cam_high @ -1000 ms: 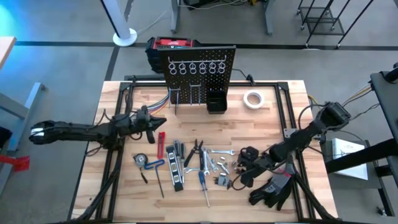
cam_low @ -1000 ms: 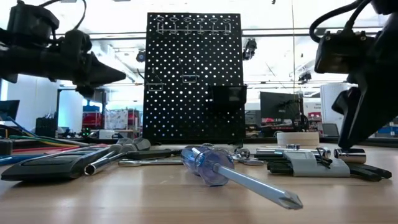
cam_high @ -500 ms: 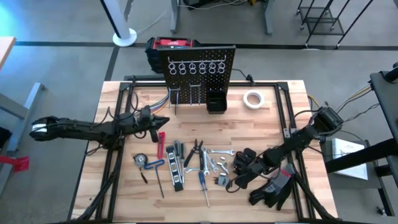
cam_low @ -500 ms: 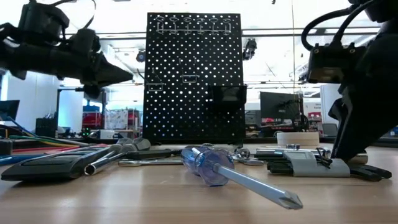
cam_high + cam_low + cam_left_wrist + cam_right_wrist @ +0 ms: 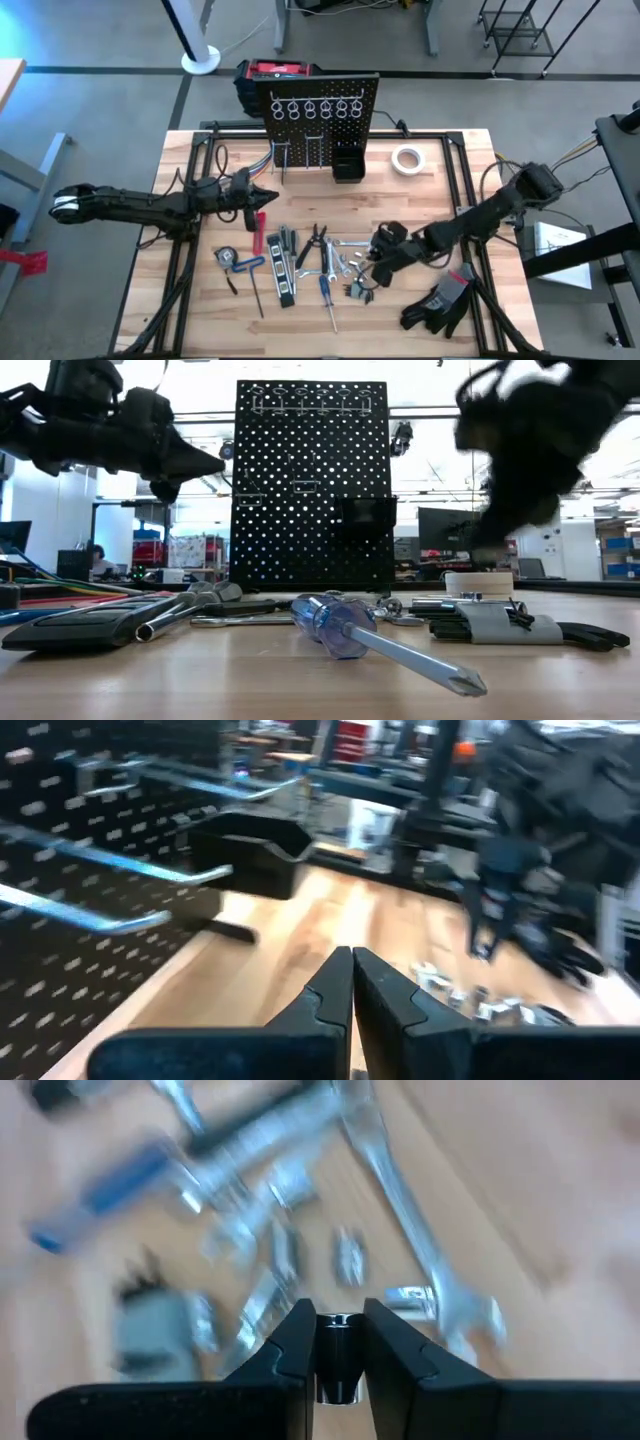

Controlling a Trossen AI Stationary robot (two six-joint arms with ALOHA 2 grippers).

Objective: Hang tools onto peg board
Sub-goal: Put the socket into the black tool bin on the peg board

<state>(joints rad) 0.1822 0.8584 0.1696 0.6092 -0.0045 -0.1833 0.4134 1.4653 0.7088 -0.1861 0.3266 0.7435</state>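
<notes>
The right gripper (image 5: 333, 1342) is clamping a small silver socket (image 5: 335, 1350) between its fingers, hanging above the tools (image 5: 320, 262) spread on the table (image 5: 420, 200). The left gripper (image 5: 262, 197) is hovering with fingers pressed together, empty, the peg board (image 5: 318, 112) just ahead of it.

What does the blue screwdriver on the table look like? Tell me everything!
The blue screwdriver has a see-through blue handle and a shiny silver shaft ending in a cross-shaped tip. It lies flat on the wooden table, tip pointing toward the front edge, among the other tools. Neither gripper touches it.
</notes>
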